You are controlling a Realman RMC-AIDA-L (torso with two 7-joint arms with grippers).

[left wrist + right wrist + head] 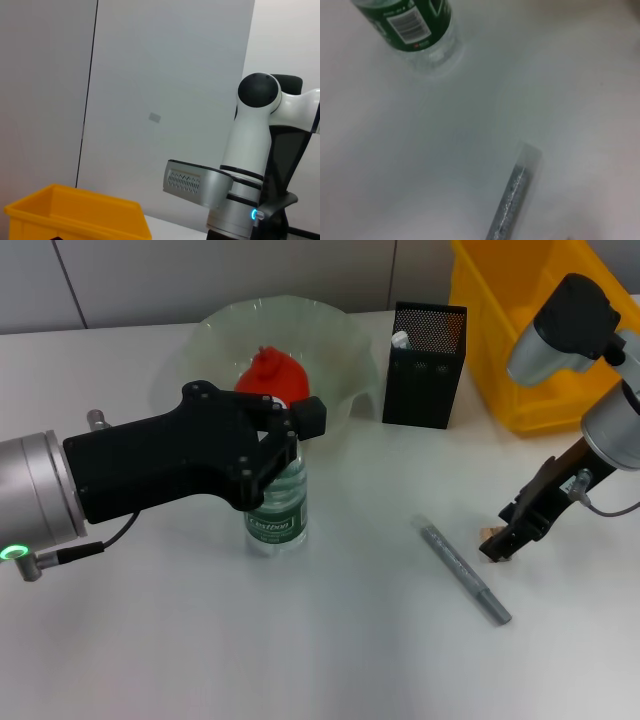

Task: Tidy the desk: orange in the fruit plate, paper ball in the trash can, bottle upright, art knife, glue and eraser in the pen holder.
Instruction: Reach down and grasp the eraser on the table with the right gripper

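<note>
Left gripper fingers shut near clear plastic bottle; right gripper fingers' state unclear.

1. Your left gripper is level, reaching in from the left side, its black fingers closed near the top of the bottle.
2. Your right gripper points steeply down at the table, fingertips low near the surface.

I am working at what looks like a lab's mock office desk: a plain white table before grey wall panels, set with a mesh pen holder and a yellow trash can
</note>
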